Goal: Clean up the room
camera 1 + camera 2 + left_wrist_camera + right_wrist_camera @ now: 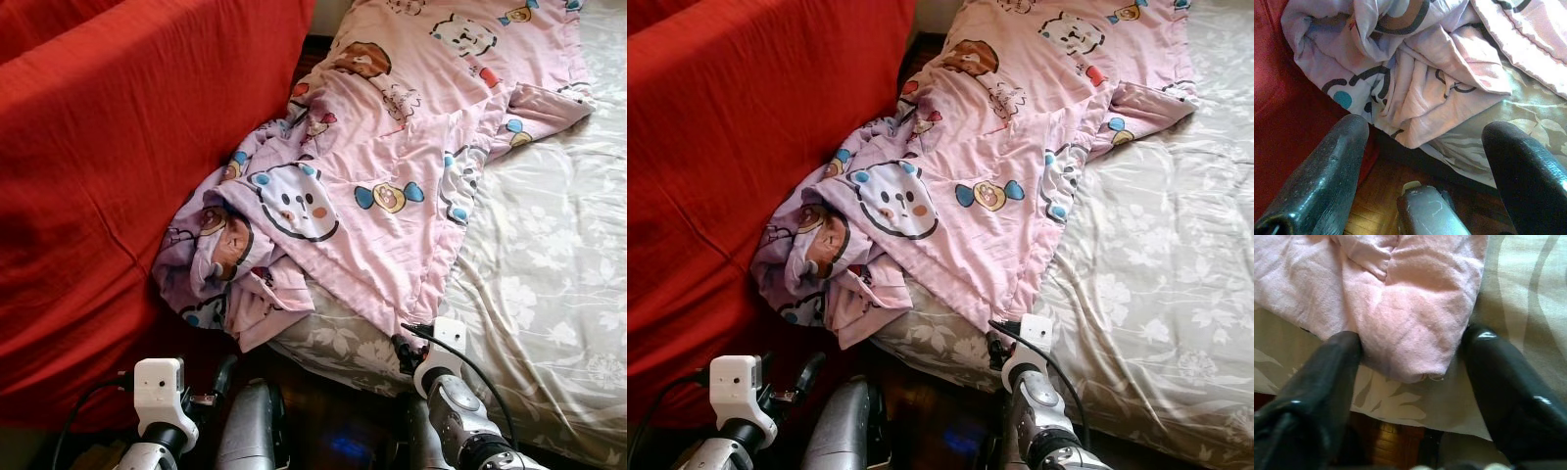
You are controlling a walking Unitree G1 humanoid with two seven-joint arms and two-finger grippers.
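Your right gripper [1410,367] sits fingers apart around the pink blanket [392,176] hem, ready to pinch; left gripper [1425,147] waits spread near the bunched corner.

The grey floral-sheeted bed [549,294] is serving as the landmark. The pink cartoon-printed cotton blanket [392,166] is lying across the bed's left part, its bunched end hanging over the bed's near left corner. The red cloth-covered sofa [98,176] is standing to the left of the bed, touching the blanket. The dark wooden floor [1371,210] is lying before the bed.
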